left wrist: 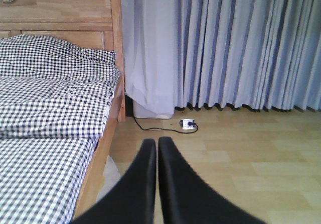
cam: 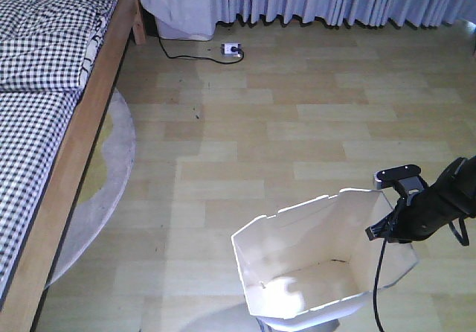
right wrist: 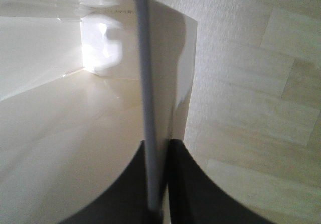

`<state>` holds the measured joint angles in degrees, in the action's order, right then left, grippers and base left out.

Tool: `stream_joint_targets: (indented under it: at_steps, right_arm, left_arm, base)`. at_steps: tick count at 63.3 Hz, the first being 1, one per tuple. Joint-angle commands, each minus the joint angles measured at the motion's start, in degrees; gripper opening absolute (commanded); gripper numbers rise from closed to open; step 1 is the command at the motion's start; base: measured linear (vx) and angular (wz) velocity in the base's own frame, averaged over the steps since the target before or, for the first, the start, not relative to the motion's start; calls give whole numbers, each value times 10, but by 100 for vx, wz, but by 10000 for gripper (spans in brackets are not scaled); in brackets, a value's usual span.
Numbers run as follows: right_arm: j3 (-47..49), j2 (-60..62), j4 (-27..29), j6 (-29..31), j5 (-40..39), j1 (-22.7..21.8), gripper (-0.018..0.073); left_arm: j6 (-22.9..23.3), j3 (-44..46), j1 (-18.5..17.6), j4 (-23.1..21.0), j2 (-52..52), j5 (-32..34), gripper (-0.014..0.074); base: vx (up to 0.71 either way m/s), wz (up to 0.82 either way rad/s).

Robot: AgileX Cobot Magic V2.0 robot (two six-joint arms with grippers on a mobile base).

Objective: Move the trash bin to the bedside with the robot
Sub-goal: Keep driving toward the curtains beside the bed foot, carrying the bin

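Your right gripper [right wrist: 158,146] fills the wrist view, its jaws pinched tight onto a thin side wall of the trash bin [right wrist: 75,133]. One finger is inside the cream interior and the other is outside, above the floor [right wrist: 261,108]. From the front, the white bin shows low and to the right over pale planks, well apart from the bedside [cam: 82,135], where black-and-white checked bedding [cam: 37,49] lies on a light-brown wooden frame. A round grey rug [cam: 111,168] edges out from under the bed, between the two. Your left gripper [left wrist: 157,143] points toward the bed and blue-grey curtains [left wrist: 241,48], jaws pressed together on nothing. A white power strip [cam: 232,48] lies near the curtain hem.
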<state>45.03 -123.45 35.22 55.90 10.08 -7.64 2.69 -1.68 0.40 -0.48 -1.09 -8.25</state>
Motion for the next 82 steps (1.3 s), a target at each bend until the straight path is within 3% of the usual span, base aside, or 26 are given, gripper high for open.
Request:
stream_joint_targets:
  at_steps: [1,82]
  right_arm:
    - [9,40,13,-3,16,-1,-3]
    - [9,40,13,-3,16,-1,-3]
  left_arm:
    - [5,-16,-2,-5,-6,41,-6]
    - [5,-16,-2,-5,-6,41,-6]
  base:
    - [41,3]
    - [37,2]
